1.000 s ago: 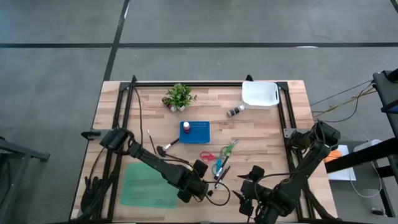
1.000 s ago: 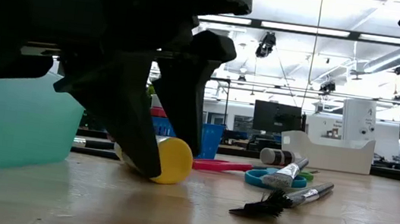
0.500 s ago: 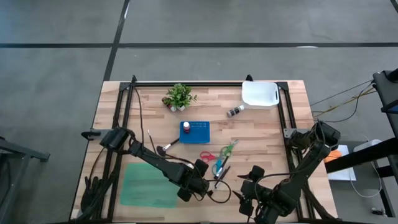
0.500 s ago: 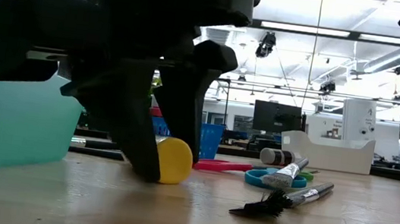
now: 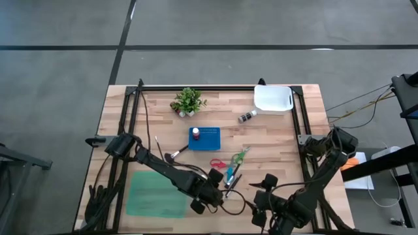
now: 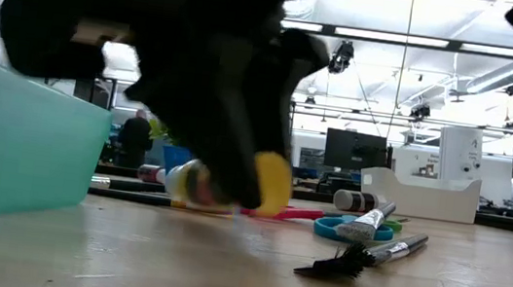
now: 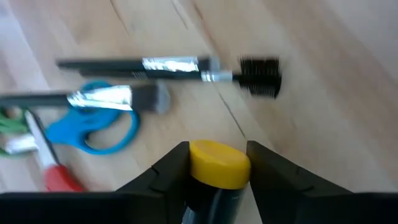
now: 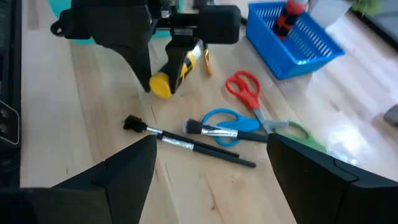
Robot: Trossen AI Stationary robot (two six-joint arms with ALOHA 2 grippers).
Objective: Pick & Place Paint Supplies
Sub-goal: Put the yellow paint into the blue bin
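Lifted since a second ago: yellow-capped paint bottle (image 8: 172,70) clamped in left gripper (image 8: 163,79), clear of wooden table (image 5: 274,140), near brushes (image 8: 189,144) and scissors (image 8: 231,121); right gripper (image 8: 208,186) raised at near edge, fingers spread wide; blue basket (image 8: 297,38) holding red-capped bottle (image 8: 292,14); green bin (image 5: 155,193) beside left arm.

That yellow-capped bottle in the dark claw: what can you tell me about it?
The yellow-capped paint bottle is small, with a round yellow cap, a pale body and a yellowish label. It is tilted, cap end raised, clamped between the left gripper's fingers. It sits near the table's front, close to the brushes and scissors; whether it touches the wood is unclear.
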